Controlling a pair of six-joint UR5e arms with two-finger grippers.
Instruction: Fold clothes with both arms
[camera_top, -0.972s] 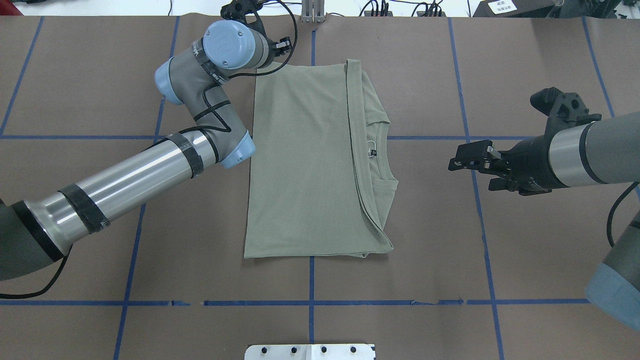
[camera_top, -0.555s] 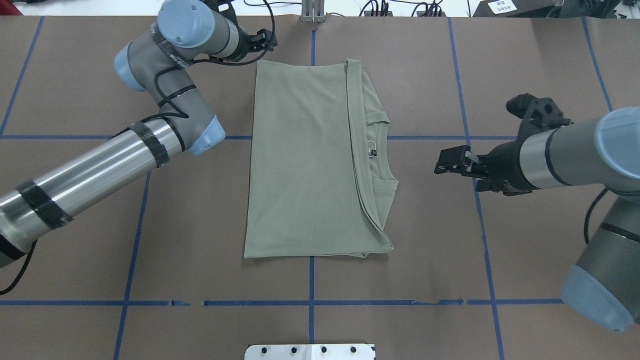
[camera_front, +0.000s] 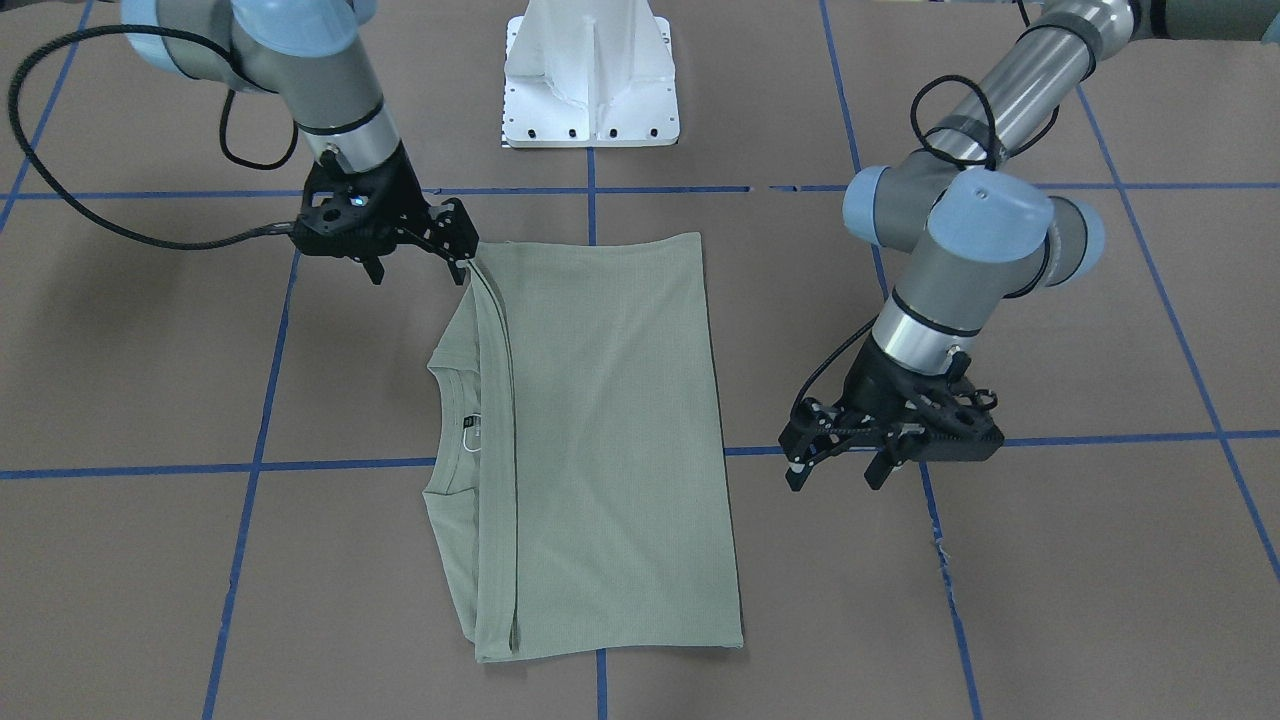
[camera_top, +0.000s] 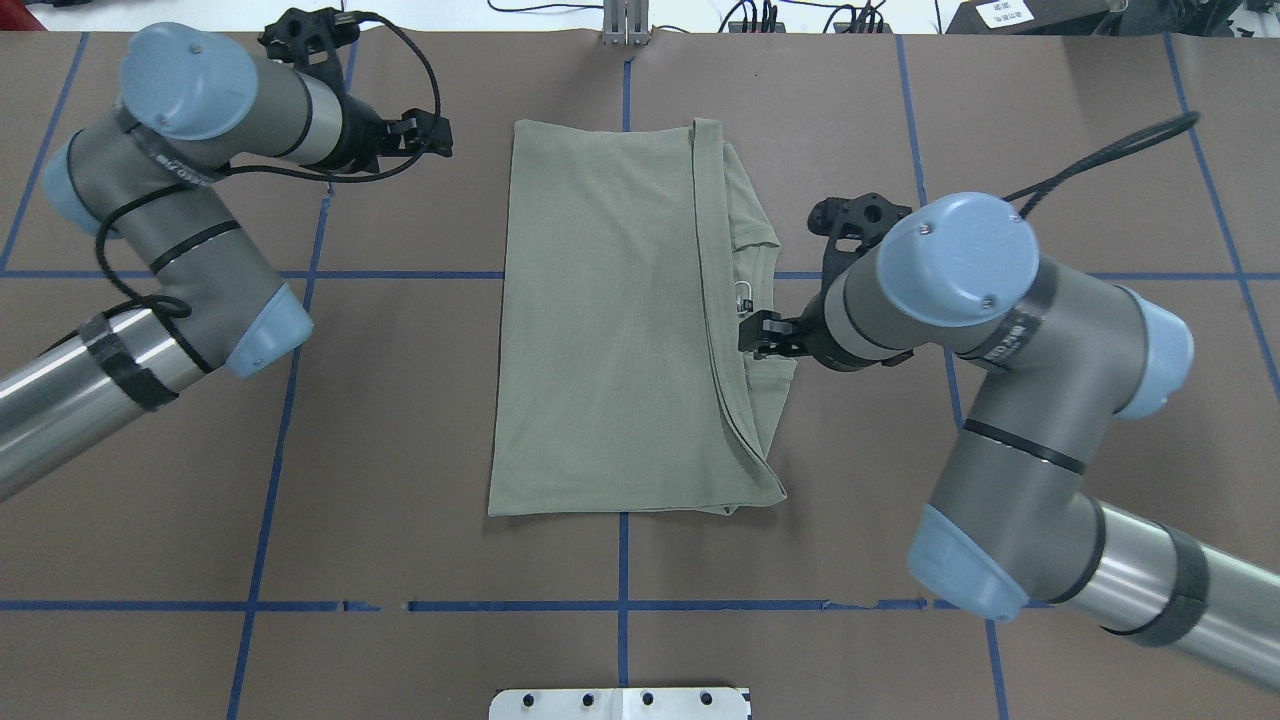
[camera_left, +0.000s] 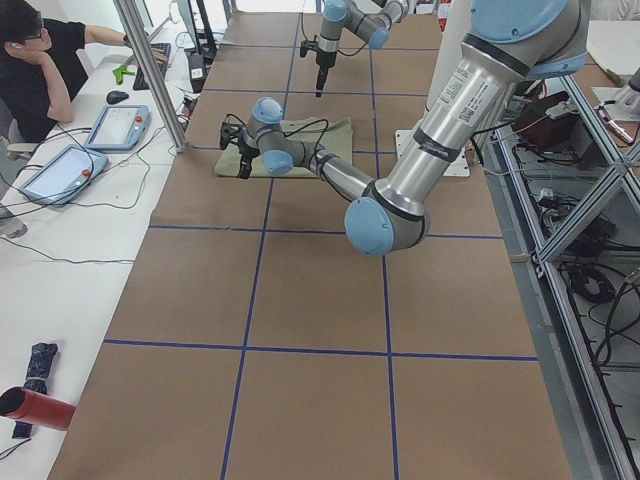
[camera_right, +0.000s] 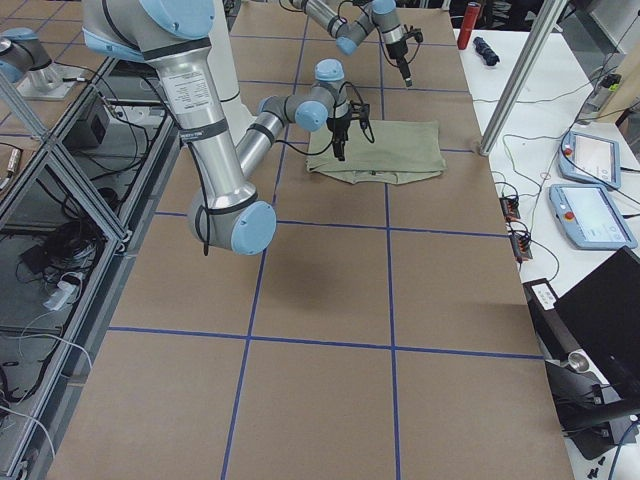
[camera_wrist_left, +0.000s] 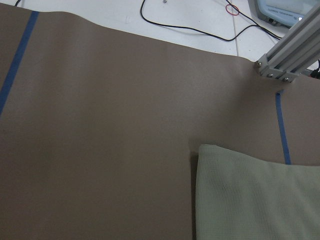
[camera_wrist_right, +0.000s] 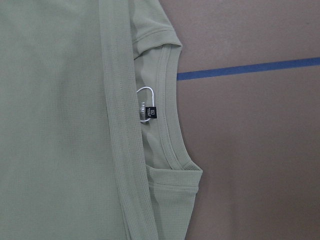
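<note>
Shirt (camera_top: 600, 320) lies folded into an oblong on the table (camera_top: 380, 450), its neckline edge toward the right arm (camera_top: 1010, 400). Within the last second the left gripper (camera_top: 432, 135) has drawn away from the shirt's far corner, fingers apart and empty. The right gripper (camera_top: 757, 335), also spread, has swung in over the neckline. Another fold likely starts from that side. No container shows.
</note>
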